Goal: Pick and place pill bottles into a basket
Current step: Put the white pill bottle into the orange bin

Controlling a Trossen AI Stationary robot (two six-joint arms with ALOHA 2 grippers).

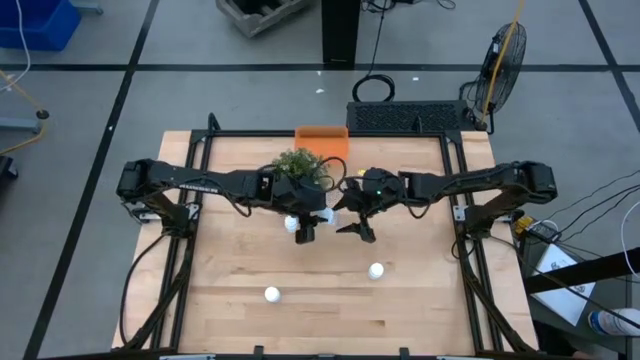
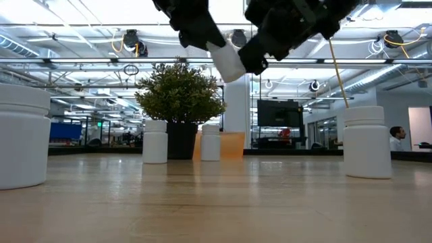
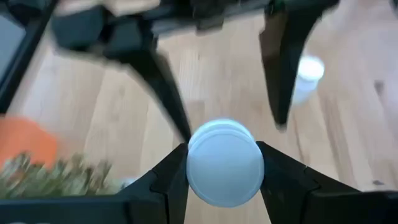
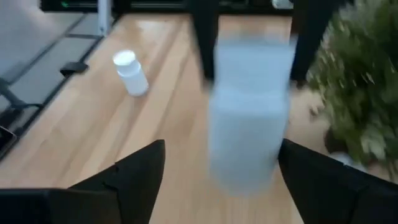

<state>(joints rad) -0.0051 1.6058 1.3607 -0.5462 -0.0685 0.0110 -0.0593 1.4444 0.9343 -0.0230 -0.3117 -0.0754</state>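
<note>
Above mid-table: left gripper (image 1: 305, 232) clamps a pill bottle (image 3: 225, 163) off the wood; right gripper (image 1: 357, 222) just beside it, fingers spread.

Left wrist view shows the held bottle pinched between both left fingers (image 3: 166, 177), cap end toward the camera. Right wrist view shows the same bottle standing between the right gripper's parted fingers (image 4: 134, 171), not touched by them. Behind the two grippers stands the plant (image 1: 300, 167), and beyond it the orange basket (image 1: 321, 139) at the table's far edge. Two loose bottles lie nearer the front edge: one (image 1: 376, 270) below the right gripper, one (image 1: 271, 294) below the left. Low view shows two more (image 2: 155, 141) (image 2: 210, 143) standing by the plant.
</note>
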